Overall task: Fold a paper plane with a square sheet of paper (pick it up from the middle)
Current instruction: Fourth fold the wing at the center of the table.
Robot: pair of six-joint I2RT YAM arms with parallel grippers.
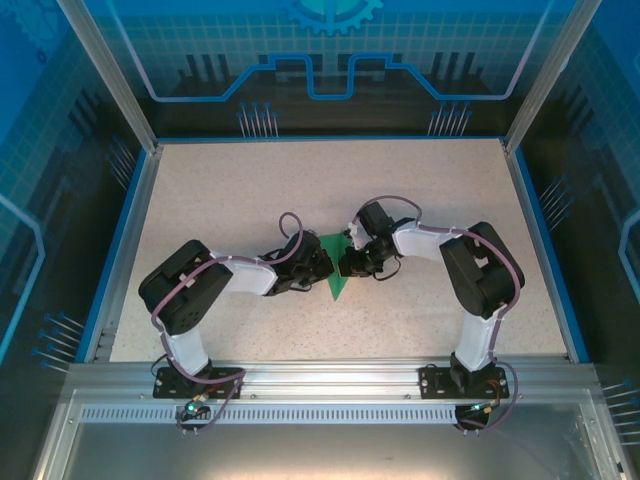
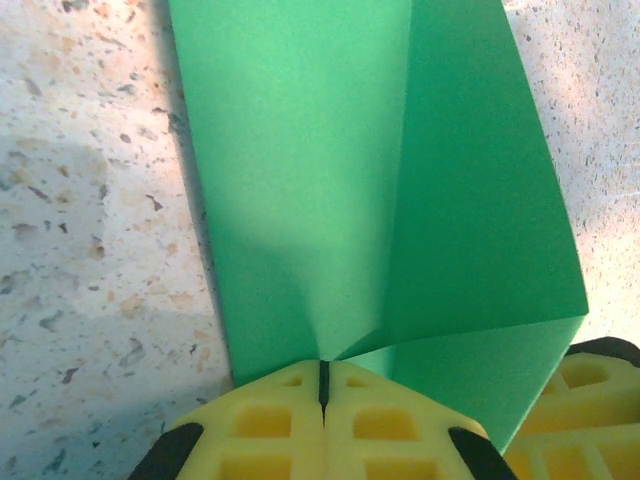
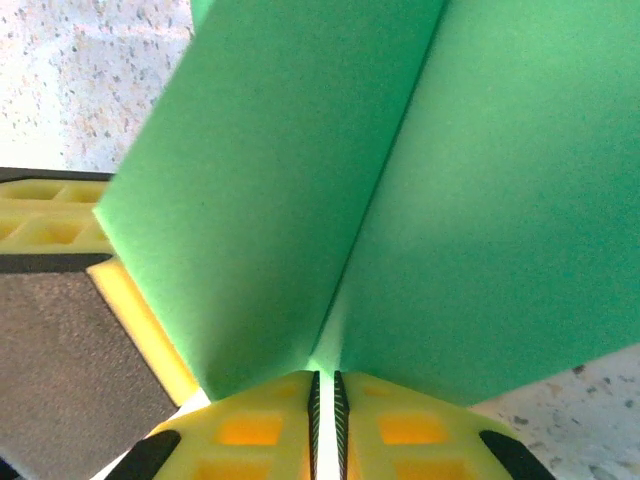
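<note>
The left gripper [image 2: 323, 398] is clenched tight on the paper [image 2: 330, 180], where a crease runs straight out ahead of its fingertips. The right gripper [image 3: 325, 398], jaws slightly apart, is at the same folded green sheet from the opposite side. The paper lies directly between the two, its long axis crossing the line that joins them and its point toward the arm bases, over the table [image 1: 250, 190]. Neither arm is nearer, so the next fold likely needs both moving together.

arms bent inward; left fingers [image 2: 270, 425] pinched shut, right fingers [image 3: 250, 432] slightly apart
</note>
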